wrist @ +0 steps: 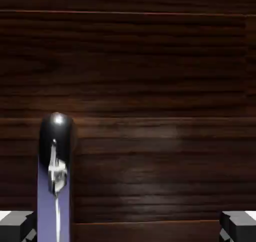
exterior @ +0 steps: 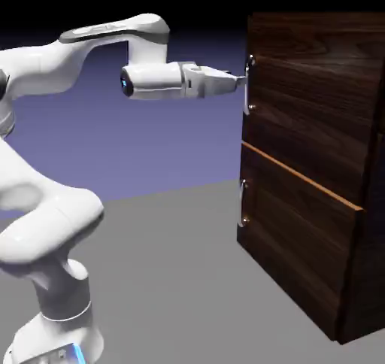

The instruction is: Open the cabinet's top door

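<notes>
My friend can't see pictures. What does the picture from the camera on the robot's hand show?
Dark brown wood of the cabinet door fills the picture, very close up. A shiny silver handle stands up from the bottom left, and the two grey fingertips of the open end effector peek in at the bottom corners, holding nothing.

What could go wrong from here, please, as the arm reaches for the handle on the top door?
1. In the hand view, the handle sits far towards the left fingertip rather than midway, so the open pincer might close off-centre and slip.
2. The pincer is level and already very near the top door; pushing further could jam the fingertips against the wood.
3. The lower panel has its own handle; drifting down would mean pulling the wrong one.
</notes>
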